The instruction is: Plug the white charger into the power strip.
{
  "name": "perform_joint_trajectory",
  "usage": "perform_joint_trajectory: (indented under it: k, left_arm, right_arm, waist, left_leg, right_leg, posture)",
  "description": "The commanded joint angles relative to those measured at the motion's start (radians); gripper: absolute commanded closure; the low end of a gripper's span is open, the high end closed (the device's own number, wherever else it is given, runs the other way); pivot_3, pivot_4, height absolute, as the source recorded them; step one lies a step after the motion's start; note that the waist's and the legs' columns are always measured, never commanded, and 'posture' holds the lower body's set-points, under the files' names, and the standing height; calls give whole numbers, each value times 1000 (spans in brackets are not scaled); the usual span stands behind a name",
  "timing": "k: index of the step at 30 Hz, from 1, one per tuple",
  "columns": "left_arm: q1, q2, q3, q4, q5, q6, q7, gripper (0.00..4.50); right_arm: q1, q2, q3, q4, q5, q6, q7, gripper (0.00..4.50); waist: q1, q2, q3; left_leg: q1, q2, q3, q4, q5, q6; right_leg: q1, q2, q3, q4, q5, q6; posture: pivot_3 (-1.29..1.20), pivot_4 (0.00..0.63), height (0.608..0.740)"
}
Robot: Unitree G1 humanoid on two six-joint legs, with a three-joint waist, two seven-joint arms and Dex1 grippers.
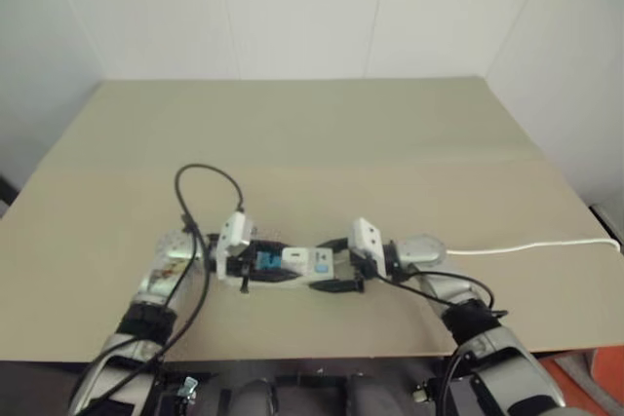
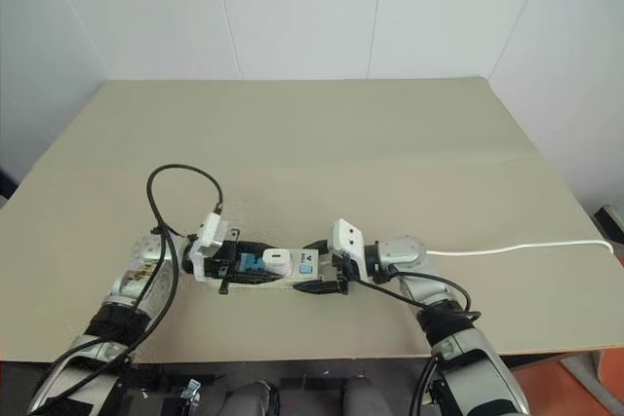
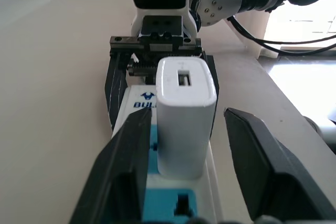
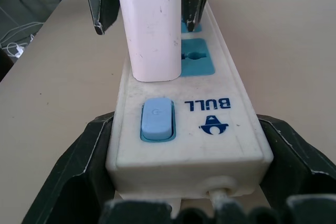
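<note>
The white charger (image 3: 185, 114) stands upright in a socket of the power strip (image 4: 210, 140), beside the strip's blue switch. My left gripper (image 3: 187, 120) is open around the charger, with a gap showing between each black finger and the charger's sides. My right gripper (image 4: 184, 129) is shut on the cord end of the power strip, one finger against each long side. In the head views the strip (image 1: 317, 262) lies on the tan table near its front edge, between the two grippers.
The strip's thin white cord (image 1: 526, 246) runs off to the right along the table (image 1: 312, 143). A black cable (image 1: 210, 177) loops up from my left wrist. White walls close off the table at the back and on both sides.
</note>
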Motion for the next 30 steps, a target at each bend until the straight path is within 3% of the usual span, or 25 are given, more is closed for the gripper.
perform_joint_trajectory:
  k: [1, 4, 5, 7, 9, 11, 20, 30]
  left_arm:
    - [42, -3, -17, 52, 43, 16, 14, 1024]
    - [40, 4, -5, 27, 29, 27, 15, 57]
    - [39, 7, -2, 21, 27, 29, 14, 21]
    - [37, 13, 20, -9, 13, 33, 25, 21]
    - [25, 43, 41, -52, -3, 76, 27, 0]
    - [16, 87, 62, -84, -13, 98, 10, 0]
    - [116, 234, 187, -256, -107, 186, -4, 0]
    - [231, 390, 317, -404, -134, 355, 93, 0]
  right_arm:
    - [17, -18, 8, 22, -24, 29, 13, 1067]
    - [12, -11, 10, 25, -25, 26, 13, 1067]
    - [10, -10, 10, 28, -26, 25, 13, 1067]
    - [7, -11, 12, 31, -25, 26, 20, 1067]
    - [5, -14, 12, 31, -20, 30, 31, 319]
    - [6, -20, 7, 25, -15, 39, 40, 27]
    - [77, -140, -84, -126, 28, 48, 26, 27]
    - [217, -370, -283, -396, 161, 146, 35, 27]
  waist:
    - [1, 0, 0]
    - [1, 0, 0]
    - [1, 0, 0]
    - [1, 0, 0]
    - [0, 0, 0]
    - [0, -1, 1]
    - [14, -2, 4]
    - [4, -3, 13]
  left_leg:
    - [2, 0, 0, 0, 0, 0]
    - [7, 0, 0, -1, 0, 0]
    - [7, 0, 0, -1, 0, 0]
    - [7, 0, 0, -1, 0, 0]
    - [7, 0, 0, -1, 0, 0]
    - [6, 0, 0, -1, 0, 0]
    - [-12, -1, -2, 0, 0, 0]
    - [-13, 0, -1, -1, 0, 0]
  right_leg:
    - [2, 0, 0, 0, 0, 0]
    - [8, 0, 0, -2, -1, 1]
    - [8, 0, 0, -2, -1, 2]
    - [8, 0, 0, -2, -2, 2]
    - [8, 0, 0, -2, -1, 2]
    - [7, 0, 0, -2, -1, 2]
    - [-10, -2, -1, -1, 0, 0]
    - [-12, -1, -1, -1, 0, 0]
  posture:
    - [0, 150, 740]
    - [0, 150, 740]
    - [0, 150, 740]
    - [0, 150, 740]
    - [0, 150, 740]
    - [0, 150, 740]
    - [0, 150, 740]
    - [0, 150, 740]
